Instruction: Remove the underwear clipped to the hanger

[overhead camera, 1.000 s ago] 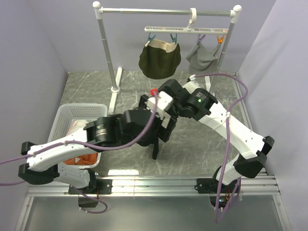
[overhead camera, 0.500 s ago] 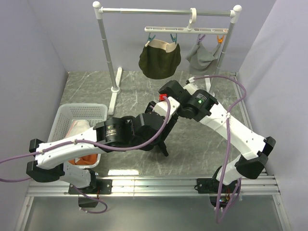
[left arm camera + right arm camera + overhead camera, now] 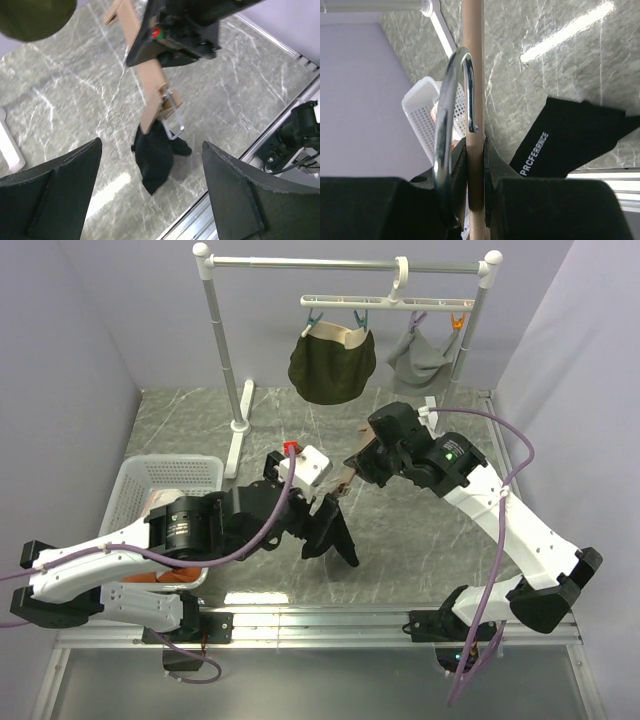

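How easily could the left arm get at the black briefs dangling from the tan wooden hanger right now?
Probably easily: the left gripper is open and aimed at the black briefs, with nothing between them. The right gripper holds the tan wooden hanger aloft.

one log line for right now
right gripper: shut on wooden hanger | black underwear: hanging from metal clip | left gripper: open, holding nothing

Bright, even light from above; a white glare streak shines on the marble table (image 3: 420,530), shadows soft, wrist-view foregrounds blurred.
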Available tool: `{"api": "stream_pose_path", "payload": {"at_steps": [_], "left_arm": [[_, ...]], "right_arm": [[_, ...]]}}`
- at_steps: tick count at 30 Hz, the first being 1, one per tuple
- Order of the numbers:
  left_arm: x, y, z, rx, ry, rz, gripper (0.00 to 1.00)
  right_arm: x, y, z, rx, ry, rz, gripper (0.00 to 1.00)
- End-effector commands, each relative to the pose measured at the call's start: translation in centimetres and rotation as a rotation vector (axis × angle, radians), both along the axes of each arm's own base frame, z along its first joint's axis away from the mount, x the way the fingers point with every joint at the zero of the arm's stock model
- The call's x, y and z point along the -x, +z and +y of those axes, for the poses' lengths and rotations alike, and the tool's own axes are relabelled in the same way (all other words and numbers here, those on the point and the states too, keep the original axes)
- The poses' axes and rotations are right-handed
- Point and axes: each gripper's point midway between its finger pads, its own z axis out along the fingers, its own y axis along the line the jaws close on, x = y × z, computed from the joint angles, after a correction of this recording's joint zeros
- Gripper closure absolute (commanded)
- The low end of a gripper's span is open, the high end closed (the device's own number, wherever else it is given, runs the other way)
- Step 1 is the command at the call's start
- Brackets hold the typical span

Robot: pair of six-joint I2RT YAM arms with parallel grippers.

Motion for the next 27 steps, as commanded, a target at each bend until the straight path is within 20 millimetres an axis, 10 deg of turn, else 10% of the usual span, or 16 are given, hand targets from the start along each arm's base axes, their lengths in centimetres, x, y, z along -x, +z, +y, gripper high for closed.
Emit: {"api": "stream_pose_path", "payload": {"at_steps": [1,19,27], "left_arm": [[0.7,0.4,-2.3,0.01,-0.073,-0.03,0.13],[-1.8,-2.1,-3.7,-0.158,0.021,-0.135,0.29],[-1.9,-1.0,-3.4,-0.118,0.035,-0.148,0.93]], "right_arm": [[-0.4,2.3,0.9,-0.096,0.005,-0.04,1.0],[0.5,2.7,2.8,-0.224,0.085,-0.012,1.0],[0.6,2.9,2.7,-0.236,0.088,-0.02,1.0]]}}
